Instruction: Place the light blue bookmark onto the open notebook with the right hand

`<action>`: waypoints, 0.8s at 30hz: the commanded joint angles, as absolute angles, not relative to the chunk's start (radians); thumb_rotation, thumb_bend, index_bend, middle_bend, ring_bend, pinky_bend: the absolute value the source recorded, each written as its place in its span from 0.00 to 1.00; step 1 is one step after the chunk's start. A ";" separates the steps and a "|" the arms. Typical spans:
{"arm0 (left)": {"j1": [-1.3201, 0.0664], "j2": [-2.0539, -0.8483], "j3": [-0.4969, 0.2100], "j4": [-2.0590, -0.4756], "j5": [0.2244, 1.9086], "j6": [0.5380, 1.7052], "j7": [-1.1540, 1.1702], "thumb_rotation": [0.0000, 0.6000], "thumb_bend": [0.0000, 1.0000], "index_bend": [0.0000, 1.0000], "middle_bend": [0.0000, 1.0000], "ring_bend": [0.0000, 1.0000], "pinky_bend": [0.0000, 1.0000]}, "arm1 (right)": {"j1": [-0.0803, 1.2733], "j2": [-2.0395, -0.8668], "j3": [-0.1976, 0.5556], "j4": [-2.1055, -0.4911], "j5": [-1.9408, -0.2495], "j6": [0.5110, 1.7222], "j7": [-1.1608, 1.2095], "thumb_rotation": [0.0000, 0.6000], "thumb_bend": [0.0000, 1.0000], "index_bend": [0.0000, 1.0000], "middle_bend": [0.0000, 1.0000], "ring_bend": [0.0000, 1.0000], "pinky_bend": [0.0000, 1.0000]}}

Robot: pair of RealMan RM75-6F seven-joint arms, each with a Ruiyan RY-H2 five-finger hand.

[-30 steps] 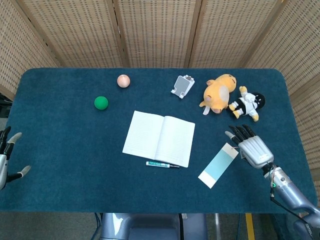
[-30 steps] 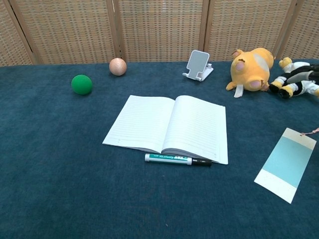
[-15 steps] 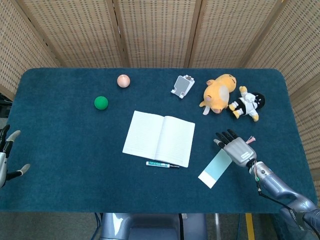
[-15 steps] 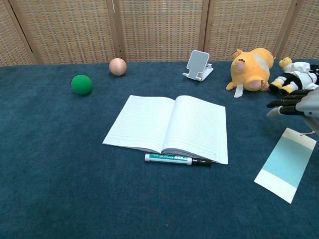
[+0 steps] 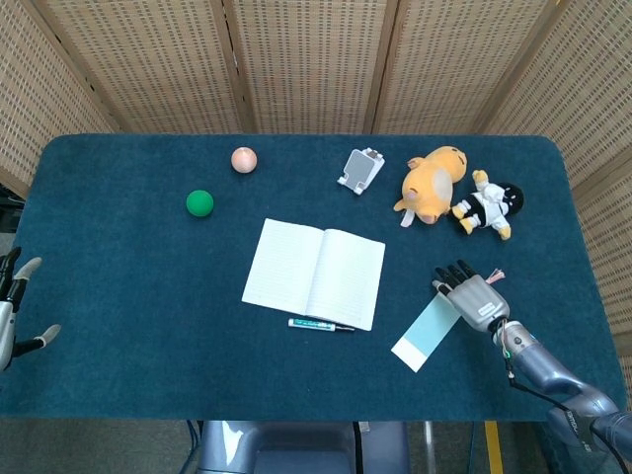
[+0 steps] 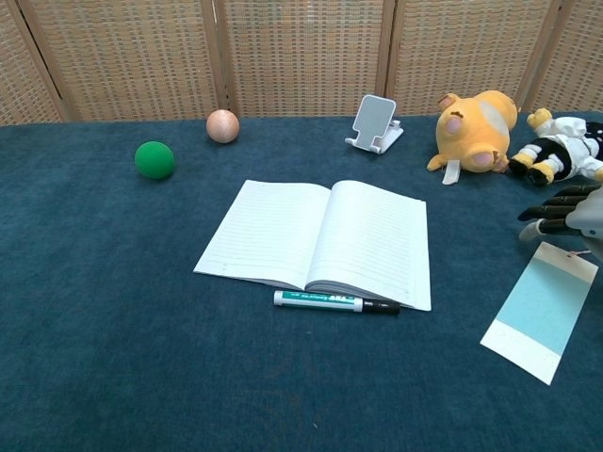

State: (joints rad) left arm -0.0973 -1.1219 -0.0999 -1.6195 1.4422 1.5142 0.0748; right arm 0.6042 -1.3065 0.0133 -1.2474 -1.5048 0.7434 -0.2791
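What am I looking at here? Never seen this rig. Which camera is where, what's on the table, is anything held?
A two-armed robot with finger hands at a blue table. One picture looks down from its head, the other forward from its chest. The right hand is down at the top end of the light blue bookmark, fingers spread, holding nothing. The left hand waits open at the table's edge. An open notebook lies mid-table with a marker along its near edge. Behind it are a green ball, a pink ball, a phone stand and two plush toys.
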 commanded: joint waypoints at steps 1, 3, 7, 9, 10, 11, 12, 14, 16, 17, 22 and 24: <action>-0.099 -1.121 -0.101 -1.619 1.439 1.512 0.072 1.00 0.00 0.00 0.00 0.00 0.00 | 0.604 -1.318 0.008 -1.236 -1.499 0.750 -0.282 1.00 1.00 0.12 0.03 0.00 0.00; -0.099 -1.121 -0.101 -1.620 1.439 1.512 0.073 1.00 0.00 0.00 0.00 0.00 0.00 | 0.606 -1.323 0.006 -1.231 -1.498 0.753 -0.283 1.00 1.00 0.12 0.03 0.00 0.00; -0.100 -1.122 -0.100 -1.620 1.440 1.511 0.075 1.00 0.00 0.00 0.00 0.00 0.00 | 0.610 -1.331 -0.004 -1.224 -1.498 0.754 -0.292 1.00 1.00 0.12 0.03 0.00 0.00; -0.100 -1.121 -0.099 -1.620 1.440 1.510 0.074 1.00 0.00 0.00 0.00 0.00 0.00 | 0.610 -1.334 -0.010 -1.221 -1.498 0.754 -0.297 1.00 1.00 0.13 0.03 0.00 0.00; -0.100 -1.121 -0.100 -1.620 1.440 1.510 0.075 1.00 0.00 0.00 0.00 0.00 0.00 | 0.610 -1.335 -0.012 -1.219 -1.497 0.755 -0.302 1.00 1.00 0.13 0.03 0.00 0.00; -0.100 -1.120 -0.100 -1.621 1.439 1.510 0.074 1.00 0.00 0.00 0.00 0.00 0.00 | 0.610 -1.335 -0.014 -1.218 -1.495 0.756 -0.305 1.00 1.00 0.14 0.03 0.00 0.00; -0.100 -1.120 -0.100 -1.621 1.439 1.510 0.073 1.00 0.00 0.00 0.00 0.00 0.00 | 0.610 -1.335 -0.014 -1.218 -1.492 0.757 -0.309 1.00 1.00 0.15 0.04 0.00 0.00; -0.100 -1.119 -0.100 -1.621 1.438 1.509 0.072 1.00 0.00 0.00 0.00 0.00 0.00 | 0.610 -1.333 -0.017 -1.219 -1.488 0.757 -0.315 1.00 1.00 0.16 0.04 0.00 0.00; -0.101 -1.119 -0.100 -1.622 1.437 1.508 0.072 1.00 0.00 0.00 0.00 0.00 0.00 | 0.609 -1.328 -0.020 -1.223 -1.484 0.758 -0.322 1.00 1.00 0.17 0.05 0.00 0.00; -0.101 -1.119 -0.100 -1.622 1.437 1.507 0.072 1.00 0.00 0.00 0.00 0.00 0.00 | 0.609 -1.325 -0.022 -1.225 -1.483 0.759 -0.326 1.00 1.00 0.17 0.06 0.00 0.00; -0.103 -1.119 -0.098 -1.623 1.438 1.504 0.077 1.00 0.00 0.00 0.00 0.00 0.00 | 0.603 -1.309 -0.030 -1.233 -1.472 0.765 -0.346 1.00 1.00 0.22 0.10 0.00 0.00; -0.104 -1.121 -0.097 -1.624 1.439 1.503 0.080 1.00 0.00 0.00 0.00 0.00 0.00 | 0.598 -1.300 -0.037 -1.235 -1.458 0.757 -0.364 1.00 1.00 0.23 0.11 0.00 0.00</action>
